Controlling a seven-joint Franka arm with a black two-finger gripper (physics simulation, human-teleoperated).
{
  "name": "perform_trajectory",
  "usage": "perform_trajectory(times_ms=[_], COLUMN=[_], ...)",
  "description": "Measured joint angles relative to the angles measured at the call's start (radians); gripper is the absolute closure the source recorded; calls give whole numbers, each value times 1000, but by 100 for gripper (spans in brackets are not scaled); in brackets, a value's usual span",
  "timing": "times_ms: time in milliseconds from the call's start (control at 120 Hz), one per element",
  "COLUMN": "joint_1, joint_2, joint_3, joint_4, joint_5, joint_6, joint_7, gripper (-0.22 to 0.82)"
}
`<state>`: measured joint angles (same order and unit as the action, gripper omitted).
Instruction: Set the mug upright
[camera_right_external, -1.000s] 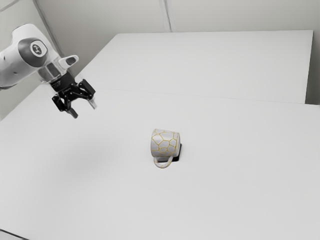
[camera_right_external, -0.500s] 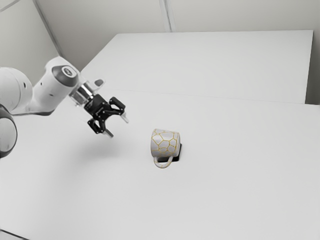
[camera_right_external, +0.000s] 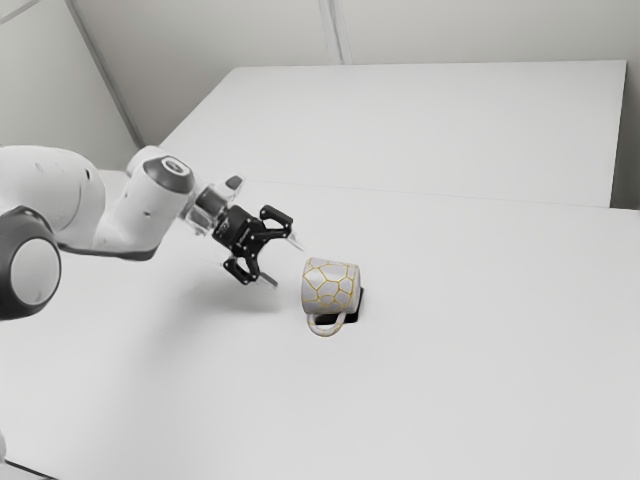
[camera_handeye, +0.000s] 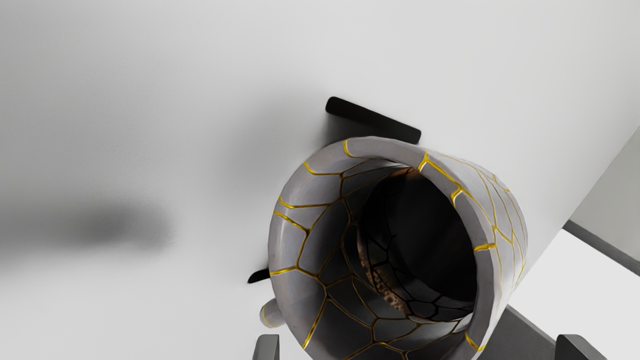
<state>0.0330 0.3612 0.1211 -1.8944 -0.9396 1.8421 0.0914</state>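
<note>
Mug (camera_right_external: 331, 286) found lying on its side on the surface (camera_right_external: 450, 390), just beyond the pincer (camera_right_external: 284, 263) toward the exterior view's right. The pincer stands wide open, with nothing held. Decisive relation: the mug's long axis runs away from the pincer, its rim (camera_handeye: 482, 270) facing it, so a grip on the wall from this end looks feasible. The base is out of sight, the handle (camera_right_external: 326, 328) largely concealed at the wrist. A black item (camera_handeye: 372, 120), partly covered by the mug, cannot be identified.
</note>
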Motion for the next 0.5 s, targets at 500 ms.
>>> perform_trajectory(times_ms=[500], joint_1=[-50], joint_2=[55], joint_3=[-38], joint_4=[3], joint_5=[-184], joint_6=[115], joint_7=[-1], gripper=[0])
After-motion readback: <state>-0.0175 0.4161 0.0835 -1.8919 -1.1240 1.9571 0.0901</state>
